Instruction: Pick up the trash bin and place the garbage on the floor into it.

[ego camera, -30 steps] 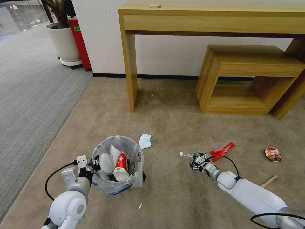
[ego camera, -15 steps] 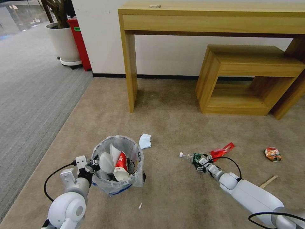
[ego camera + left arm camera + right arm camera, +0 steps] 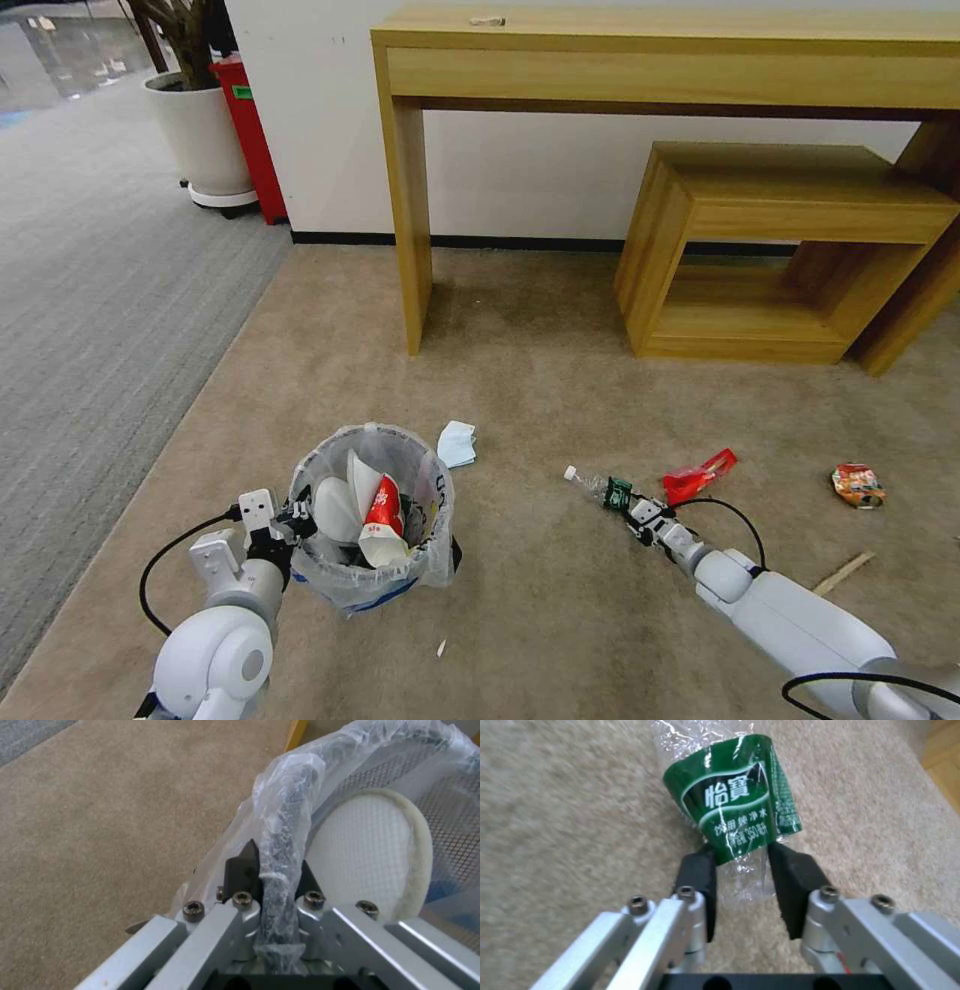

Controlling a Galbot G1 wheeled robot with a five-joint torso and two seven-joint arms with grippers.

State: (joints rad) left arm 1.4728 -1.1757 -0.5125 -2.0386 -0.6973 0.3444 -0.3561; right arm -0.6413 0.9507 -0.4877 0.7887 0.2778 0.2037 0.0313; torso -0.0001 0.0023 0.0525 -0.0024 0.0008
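Note:
The trash bin, dark with a crinkly bag over its rim, stands on the beige carpet floor at front left. It holds a white slipper and a red-white cup. My left gripper is shut on the bin's left rim. My right gripper is closing on the base end of a crushed clear mini bottle with a green label, low over the carpet. Other garbage lies around: a red wrapper, an orange packet, a wooden stick and a pale blue mask.
A tall wooden desk and a low wooden shelf stand against the far wall. A white plant pot and a red box sit at the far left, by the grey ribbed carpet. A tiny white scrap lies near the bin.
My right gripper has slid back along the bottle toward its base end, and the bottle's cap end has shifted slightly farther away. The left arm and bin have stayed put.

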